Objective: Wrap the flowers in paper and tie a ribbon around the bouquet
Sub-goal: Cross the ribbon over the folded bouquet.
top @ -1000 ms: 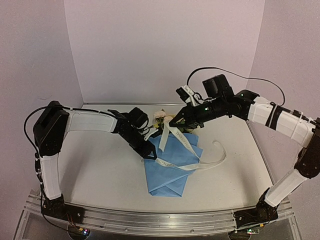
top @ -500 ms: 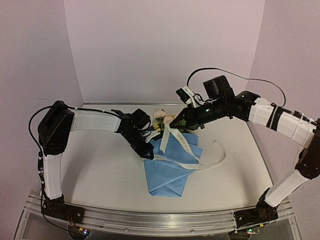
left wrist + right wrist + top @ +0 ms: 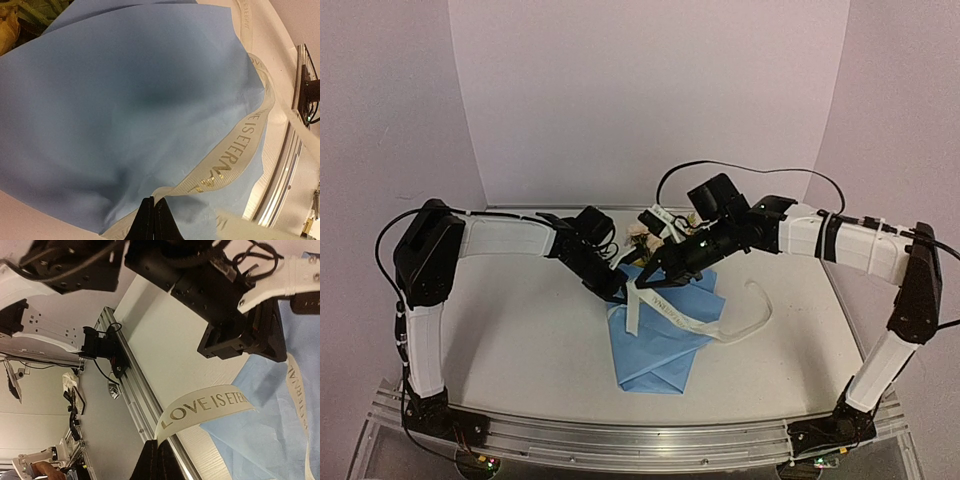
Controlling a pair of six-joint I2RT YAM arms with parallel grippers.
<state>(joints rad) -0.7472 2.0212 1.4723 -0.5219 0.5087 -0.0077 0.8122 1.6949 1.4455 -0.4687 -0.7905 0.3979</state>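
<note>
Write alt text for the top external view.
The left tool and right tool meet, shut on the cream ribbon, above a light blue paper cone on the table. The ribbon loops away rightward; pale flowers show behind.

Top view: the flowers [image 3: 639,236] are showing only as a pale scrap behind the right end effector [image 3: 640,285] and left end effector [image 3: 619,293]. The ribbon [image 3: 720,330] print is reading too small here.

Left wrist: the ribbon is blurring out at the bottom right, and the paper [image 3: 125,110] is running off the left edge.

Right wrist: the ribbon's lettering is breaking off behind the fold.
</note>
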